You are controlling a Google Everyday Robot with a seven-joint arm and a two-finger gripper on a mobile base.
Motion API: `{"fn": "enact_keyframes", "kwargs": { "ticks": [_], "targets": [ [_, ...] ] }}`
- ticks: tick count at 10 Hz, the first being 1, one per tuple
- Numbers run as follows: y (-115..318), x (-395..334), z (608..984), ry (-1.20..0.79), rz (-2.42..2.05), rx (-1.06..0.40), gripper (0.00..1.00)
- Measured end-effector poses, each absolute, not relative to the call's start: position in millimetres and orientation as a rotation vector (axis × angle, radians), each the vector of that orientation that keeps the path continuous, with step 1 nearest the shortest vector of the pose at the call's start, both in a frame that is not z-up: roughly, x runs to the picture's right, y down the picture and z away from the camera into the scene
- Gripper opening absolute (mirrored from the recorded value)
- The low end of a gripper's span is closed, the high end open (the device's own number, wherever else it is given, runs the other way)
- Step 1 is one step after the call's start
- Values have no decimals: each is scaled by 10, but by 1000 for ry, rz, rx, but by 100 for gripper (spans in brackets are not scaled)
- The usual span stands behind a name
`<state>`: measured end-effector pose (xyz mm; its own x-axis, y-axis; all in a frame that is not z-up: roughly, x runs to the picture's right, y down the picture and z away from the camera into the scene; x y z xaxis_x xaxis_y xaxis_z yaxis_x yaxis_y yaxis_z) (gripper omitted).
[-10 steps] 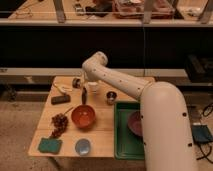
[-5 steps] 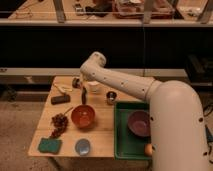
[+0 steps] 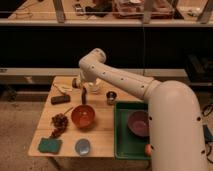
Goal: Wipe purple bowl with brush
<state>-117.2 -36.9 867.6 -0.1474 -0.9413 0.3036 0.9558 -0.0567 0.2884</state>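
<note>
Wooden table [image 3: 102,131]: my gripper [image 3: 83,95] hangs, fingers apart, just behind the orange bowl [image 3: 83,116]. The brush [image 3: 68,110] seems light and stiff; I would grip it mid-handle.

Wooden table [image 3: 102,132] seen from the front, slightly above. My white arm [image 3: 125,82] reaches in from the right toward the far left side. My gripper [image 3: 84,95] points down just behind the orange bowl [image 3: 83,116], jaws apart. Purple bowl [image 3: 138,123] sits in a green tray [image 3: 122,145] at right. Front left: green sponge [image 3: 50,145] w/ a grey-blue dish [image 3: 82,147] beside it. Black block [image 3: 60,99] (flat, rect.) lies left of the gripper; small metal cup [image 3: 111,96] to its right.
</note>
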Motion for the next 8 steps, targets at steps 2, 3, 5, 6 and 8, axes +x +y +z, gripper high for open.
{"fn": "enact_keyframes", "kwargs": {
  "ticks": [2, 3, 5, 6, 8],
  "targets": [
    [-291, -1178, 8681, -497, -1648, -64, 65],
    [-220, -1195, 8724, -509, -1646, -76, 65],
    [-77, -1281, 8875, -525, -1647, -81, 65],
    [-68, -1300, 8938, -522, -1647, -79, 65],
    [-100, -1314, 9059, -501, -1653, -77, 65]
  ]
}}
